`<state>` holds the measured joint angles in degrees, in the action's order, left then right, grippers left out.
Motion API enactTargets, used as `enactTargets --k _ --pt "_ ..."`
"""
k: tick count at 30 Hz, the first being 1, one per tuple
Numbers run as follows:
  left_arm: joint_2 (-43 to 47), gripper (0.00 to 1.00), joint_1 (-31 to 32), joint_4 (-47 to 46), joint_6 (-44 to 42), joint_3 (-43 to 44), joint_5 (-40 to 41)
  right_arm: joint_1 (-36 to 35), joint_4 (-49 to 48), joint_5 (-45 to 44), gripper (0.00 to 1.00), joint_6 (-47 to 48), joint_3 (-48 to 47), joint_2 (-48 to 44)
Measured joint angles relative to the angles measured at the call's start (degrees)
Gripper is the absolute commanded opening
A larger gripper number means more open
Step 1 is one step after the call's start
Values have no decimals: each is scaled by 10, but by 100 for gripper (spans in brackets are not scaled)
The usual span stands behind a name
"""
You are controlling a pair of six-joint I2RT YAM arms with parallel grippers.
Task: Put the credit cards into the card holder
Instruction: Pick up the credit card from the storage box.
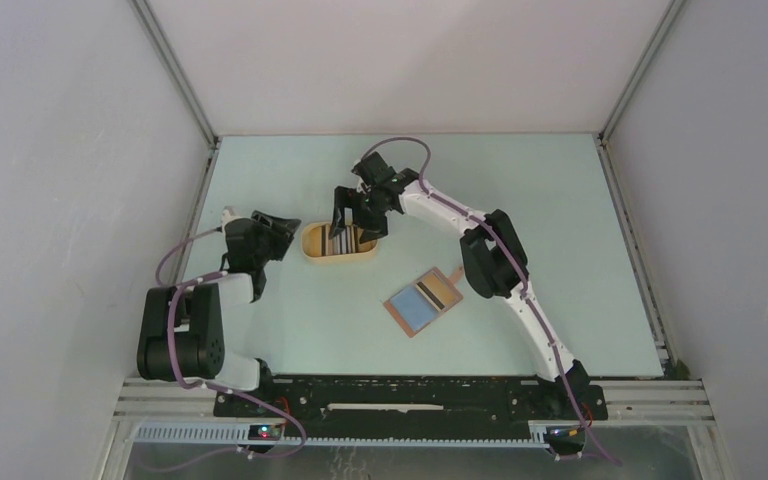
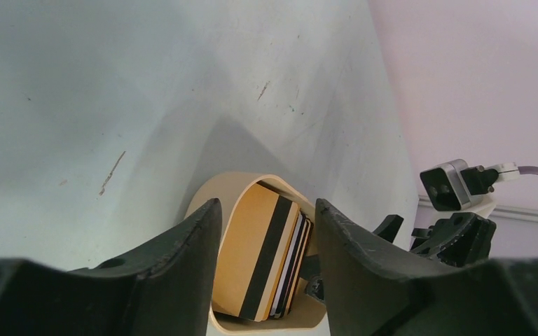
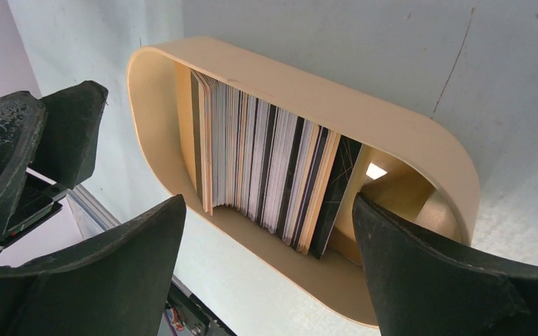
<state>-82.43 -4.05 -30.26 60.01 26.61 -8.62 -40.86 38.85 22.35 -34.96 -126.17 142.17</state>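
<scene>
The credit cards (image 3: 266, 161) stand on edge in a packed row inside a yellow oval tray (image 3: 336, 91). They also show in the top view (image 1: 343, 239) and the left wrist view (image 2: 263, 252), where a tan card with a black stripe faces me. My right gripper (image 1: 358, 230) is open and empty, its jaws straddling the tray just above the cards (image 3: 267, 210). My left gripper (image 1: 290, 232) is open and empty, low at the tray's left end (image 2: 266, 210). The card holder (image 1: 422, 301) lies open on the table, blue-grey inside up, with a black-striped tan card visible in it.
The yellow tray (image 1: 312, 243) sits mid-table between the two grippers. The card holder's tab (image 1: 454, 274) points toward the right arm's elbow (image 1: 490, 260). Frame posts and walls bound the table on the left, right and back.
</scene>
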Motion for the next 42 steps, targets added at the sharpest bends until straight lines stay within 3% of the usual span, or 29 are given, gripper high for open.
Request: enactTargets --k 22,25,27,42 --pt "-33 46 -3 12 0 23 -39 14 -21 99 87 -42 -5 21" --pt "-33 46 -3 12 0 24 -42 17 -28 117 83 -42 -5 21" --pt "-34 45 -3 12 0 24 -43 18 -34 131 74 -43 -5 21" --pt "-38 45 -5 8 0 24 -57 26 -75 196 71 -55 -5 49"
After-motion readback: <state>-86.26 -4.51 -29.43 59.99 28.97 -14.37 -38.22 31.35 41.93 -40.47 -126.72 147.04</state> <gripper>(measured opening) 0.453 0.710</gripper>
